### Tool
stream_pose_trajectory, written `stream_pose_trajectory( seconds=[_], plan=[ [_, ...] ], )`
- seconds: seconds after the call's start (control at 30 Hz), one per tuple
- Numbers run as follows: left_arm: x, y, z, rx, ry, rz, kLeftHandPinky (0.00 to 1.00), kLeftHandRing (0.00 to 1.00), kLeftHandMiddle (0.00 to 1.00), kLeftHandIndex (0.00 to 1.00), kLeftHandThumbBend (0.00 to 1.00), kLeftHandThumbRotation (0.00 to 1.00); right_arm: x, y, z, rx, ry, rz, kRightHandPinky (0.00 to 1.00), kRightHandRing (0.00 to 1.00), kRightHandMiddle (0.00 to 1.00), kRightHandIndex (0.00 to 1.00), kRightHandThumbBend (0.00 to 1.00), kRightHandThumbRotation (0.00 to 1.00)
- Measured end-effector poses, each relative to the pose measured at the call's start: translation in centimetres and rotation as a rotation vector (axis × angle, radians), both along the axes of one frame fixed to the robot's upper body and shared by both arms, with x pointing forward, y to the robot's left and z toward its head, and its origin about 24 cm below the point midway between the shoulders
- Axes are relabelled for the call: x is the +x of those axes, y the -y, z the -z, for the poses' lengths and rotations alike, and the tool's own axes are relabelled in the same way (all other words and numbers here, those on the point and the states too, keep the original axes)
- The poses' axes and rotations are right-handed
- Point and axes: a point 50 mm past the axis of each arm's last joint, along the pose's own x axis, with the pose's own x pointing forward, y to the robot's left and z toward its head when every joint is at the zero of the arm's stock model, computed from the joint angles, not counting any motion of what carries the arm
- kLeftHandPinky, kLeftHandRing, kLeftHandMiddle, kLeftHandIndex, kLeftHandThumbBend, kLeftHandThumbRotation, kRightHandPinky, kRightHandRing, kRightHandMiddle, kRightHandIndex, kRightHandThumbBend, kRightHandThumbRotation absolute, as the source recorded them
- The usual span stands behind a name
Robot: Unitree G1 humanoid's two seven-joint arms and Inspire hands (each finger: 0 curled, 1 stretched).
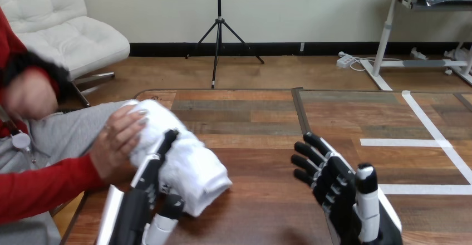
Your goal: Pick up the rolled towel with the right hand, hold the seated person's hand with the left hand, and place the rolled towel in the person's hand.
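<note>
The white rolled towel [192,164] is held up above the table's left side, its far end tilted up. The person's hand [114,145] is wrapped over its left end from the side. My left hand [136,200] comes up from the bottom edge just right of that hand. Its fingers [161,147] run straight along the towel's near face, and its thumb [170,209] sits under the towel's lower edge. They touch the towel and lie beside the person's hand without curling round it. My right hand [345,195] hovers at the lower right, open and holding nothing, well apart from the towel.
The wooden table [261,139] has white tape lines [423,142] on its right part. A dark seam [300,117] runs down its middle. The person's red-sleeved forearm [44,186] lies along the table's left edge.
</note>
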Motion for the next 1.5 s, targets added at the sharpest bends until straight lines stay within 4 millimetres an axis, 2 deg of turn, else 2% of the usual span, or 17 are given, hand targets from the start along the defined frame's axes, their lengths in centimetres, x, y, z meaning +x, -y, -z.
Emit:
stream_pose_trajectory(
  seconds=[0.53,0.93,1.5],
  plan=[
    [0.3,0.5,-0.5,-0.125,-0.012,0.018,0.93,0.92,0.9,0.87,0.79,1.0,-0.4,-0.2,-0.1,0.019,-0.009,-0.021,0.88,0.89,0.9,0.9,1.0,1.0],
    [0.5,0.6,-1.0,-0.143,-0.015,0.027,0.92,0.9,0.87,0.84,0.77,1.0,-0.3,0.1,0.0,0.017,-0.015,-0.009,0.86,0.88,0.89,0.9,1.0,1.0],
    [0.6,0.6,-0.9,-0.14,-0.03,0.031,0.89,0.89,0.86,0.82,0.79,1.0,0.0,0.1,0.0,0.038,-0.031,-0.002,0.85,0.89,0.89,0.9,1.0,1.0]
  ],
)
